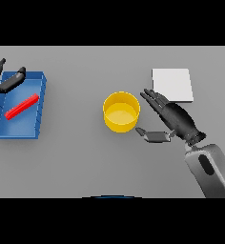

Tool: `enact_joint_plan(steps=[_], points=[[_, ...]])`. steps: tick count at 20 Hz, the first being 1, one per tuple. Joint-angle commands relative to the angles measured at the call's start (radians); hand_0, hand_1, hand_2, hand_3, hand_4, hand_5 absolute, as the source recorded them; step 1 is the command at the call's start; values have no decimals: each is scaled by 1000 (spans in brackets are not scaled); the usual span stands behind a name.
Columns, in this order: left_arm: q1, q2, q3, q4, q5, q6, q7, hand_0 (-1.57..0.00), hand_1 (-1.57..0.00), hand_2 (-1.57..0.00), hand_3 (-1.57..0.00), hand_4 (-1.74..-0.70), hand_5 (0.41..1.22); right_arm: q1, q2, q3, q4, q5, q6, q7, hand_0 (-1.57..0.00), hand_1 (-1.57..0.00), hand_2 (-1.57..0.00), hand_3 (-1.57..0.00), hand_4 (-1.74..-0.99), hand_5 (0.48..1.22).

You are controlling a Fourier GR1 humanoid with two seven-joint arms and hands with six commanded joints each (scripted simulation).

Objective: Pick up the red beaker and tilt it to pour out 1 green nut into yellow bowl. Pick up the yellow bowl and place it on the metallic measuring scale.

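The right hand (174, 119) is hanging wide open, fingers straight, thumb spread low, with the yellow bowl (121, 112) just beside it at nine o'clock. The white measuring scale (172, 85) is lying at twelve o'clock. The left hand (7, 82), fingers relaxed, is idling over the blue tray (38, 112) holding a red piece (22, 106).

— Where's the right hand (177, 119)?
— Right of centre, forearm rising from the near right edge, fingers (152, 97) straight, thumb spread apart.
— And the left hand (5, 81)?
— Far left edge, fingers loosely extended.
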Motion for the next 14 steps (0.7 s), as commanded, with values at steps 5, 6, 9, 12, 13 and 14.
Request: enact_joint_plan(steps=[5, 6, 9, 12, 13, 14], points=[[-3, 0, 2, 3, 4, -7, -3, -1, -1, -1, -1, -809, 687, -170, -44, 127, 118, 136, 74, -67, 1, 1, 1, 1, -1167, 639], [-3, 8, 7, 11, 5, -13, -10, -1, -1, -1, -1, -808, 689, -194, -44, 155, 151, 161, 83, -86, 1, 1, 1, 1, -1164, 641], [-4, 16, 11, 3, 8, -17, -3, 0, 0, 0, 0, -806, 695, -251, -40, 206, 211, 200, 107, -127, 1, 1, 1, 1, -1153, 639], [-2, 15, 12, 4, 11, -22, -7, 1, 1, 1, 1, -808, 696, -313, -46, 241, 275, 219, 153, -166, 1, 1, 1, 1, -1157, 644], [1, 20, 15, 4, 13, -25, -8, 1, 1, 1, 1, -808, 695, -325, -43, 253, 291, 224, 165, -172, 1, 1, 1, 1, -1155, 646], [0, 18, 12, 5, 10, -24, -10, 1, 1, 1, 1, -809, 693, -346, -36, 270, 302, 230, 187, -177, 1, 1, 1, 1, -1157, 652]])
